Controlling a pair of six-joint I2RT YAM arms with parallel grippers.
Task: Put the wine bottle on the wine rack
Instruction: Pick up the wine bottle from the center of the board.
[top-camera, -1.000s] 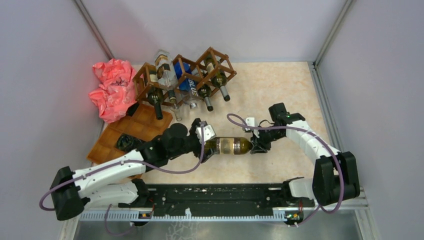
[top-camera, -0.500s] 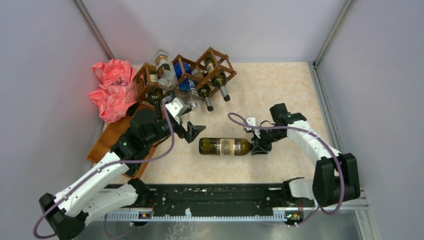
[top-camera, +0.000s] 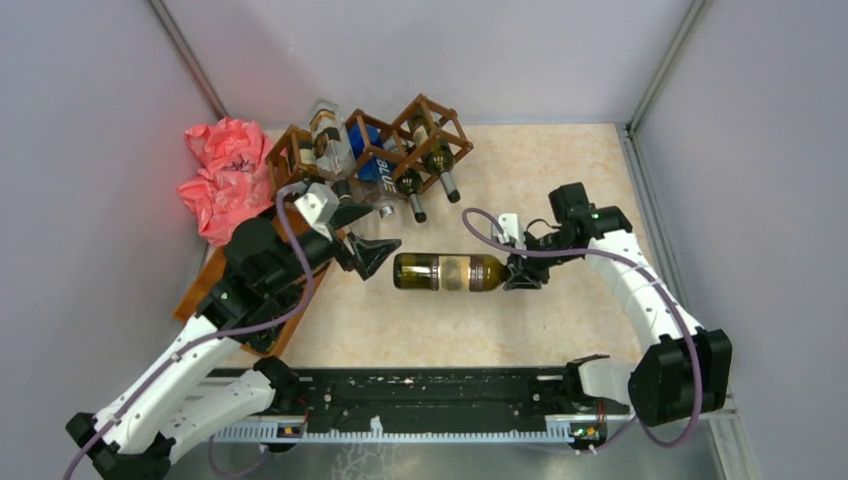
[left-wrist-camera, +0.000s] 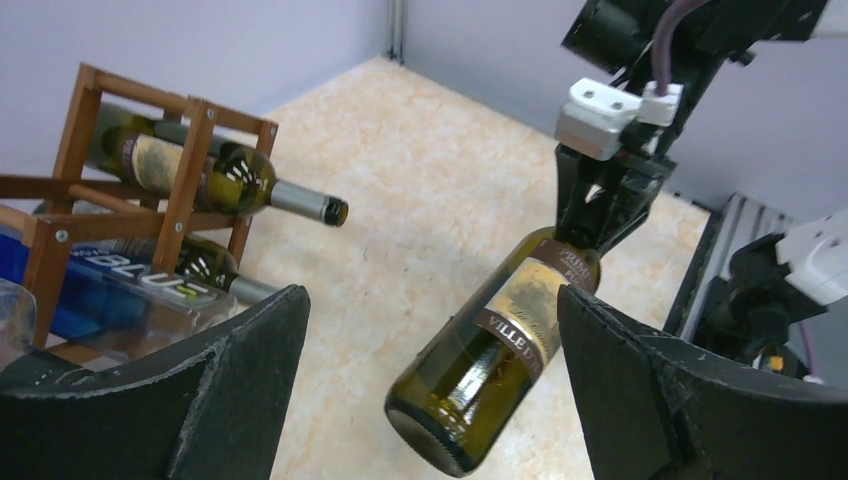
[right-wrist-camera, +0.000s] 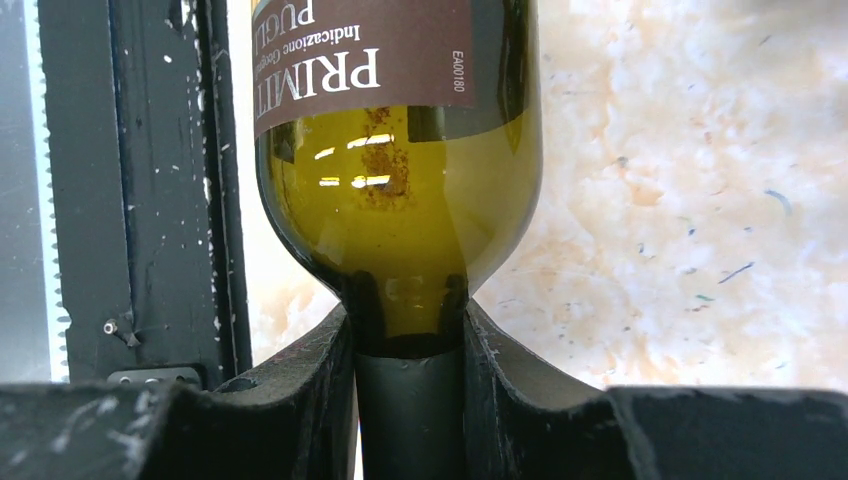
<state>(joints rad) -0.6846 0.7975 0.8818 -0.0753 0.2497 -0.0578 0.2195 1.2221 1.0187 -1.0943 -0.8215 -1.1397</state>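
Observation:
The wine bottle (top-camera: 448, 272) is dark green with a gold and brown label, and lies about level over the middle of the floor. My right gripper (top-camera: 518, 272) is shut on its neck; in the right wrist view the fingers (right-wrist-camera: 330, 370) clamp the neck under the bottle's shoulder (right-wrist-camera: 400, 150). The bottle's base (left-wrist-camera: 440, 440) points at my left gripper (top-camera: 372, 252), which is wide open and apart from it, with the bottle (left-wrist-camera: 505, 340) showing between the pads. The wine rack (top-camera: 370, 150) stands at the back left and holds several bottles; its slats (left-wrist-camera: 190, 150) are to the left in the left wrist view.
A crumpled pink bag (top-camera: 222, 178) lies at the far left beside the rack. A flat brown compartment tray (top-camera: 192, 300) sits partly under my left arm. The black base rail (top-camera: 430, 395) runs along the near edge, and grey walls close in the floor.
My left gripper has let go of the bottle's base and pulled back left toward the rack, open. The right gripper has carried the bottle a little farther back, still gripping its neck.

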